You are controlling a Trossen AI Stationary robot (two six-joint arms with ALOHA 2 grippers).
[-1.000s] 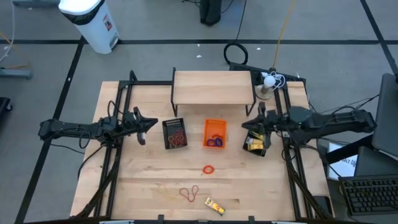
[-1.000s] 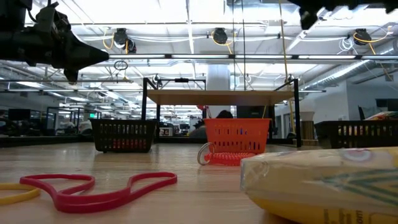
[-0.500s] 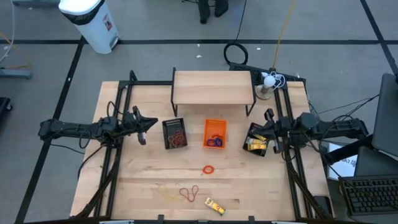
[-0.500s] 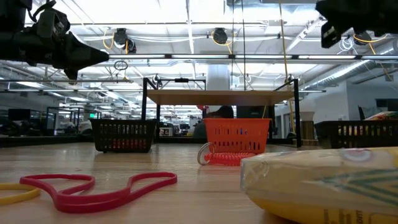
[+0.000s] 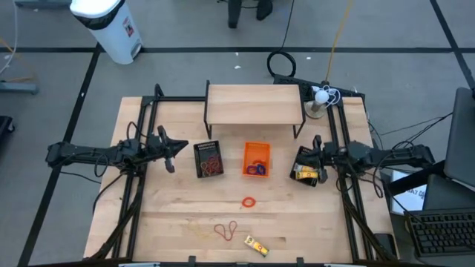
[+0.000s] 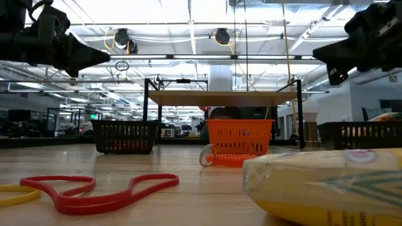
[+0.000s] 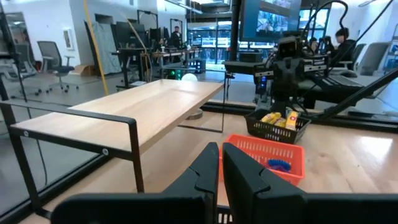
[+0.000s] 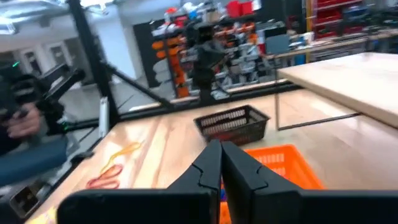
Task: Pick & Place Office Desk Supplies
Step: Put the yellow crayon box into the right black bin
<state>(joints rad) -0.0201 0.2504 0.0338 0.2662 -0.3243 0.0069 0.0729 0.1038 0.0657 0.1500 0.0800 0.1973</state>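
With my right gripper (image 5: pixel 315 150) shut and empty above the black basket (image 5: pixel 305 165) of yellow packets, I should reach next for the stray packet (image 5: pixel 257 244) lying well ahead.

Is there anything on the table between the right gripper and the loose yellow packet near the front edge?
Nothing visible blocks it. The right gripper hangs shut beside the black basket at the table's right; the yellow packet lies on open wood toward the front edge. The red ring sits left of that line.
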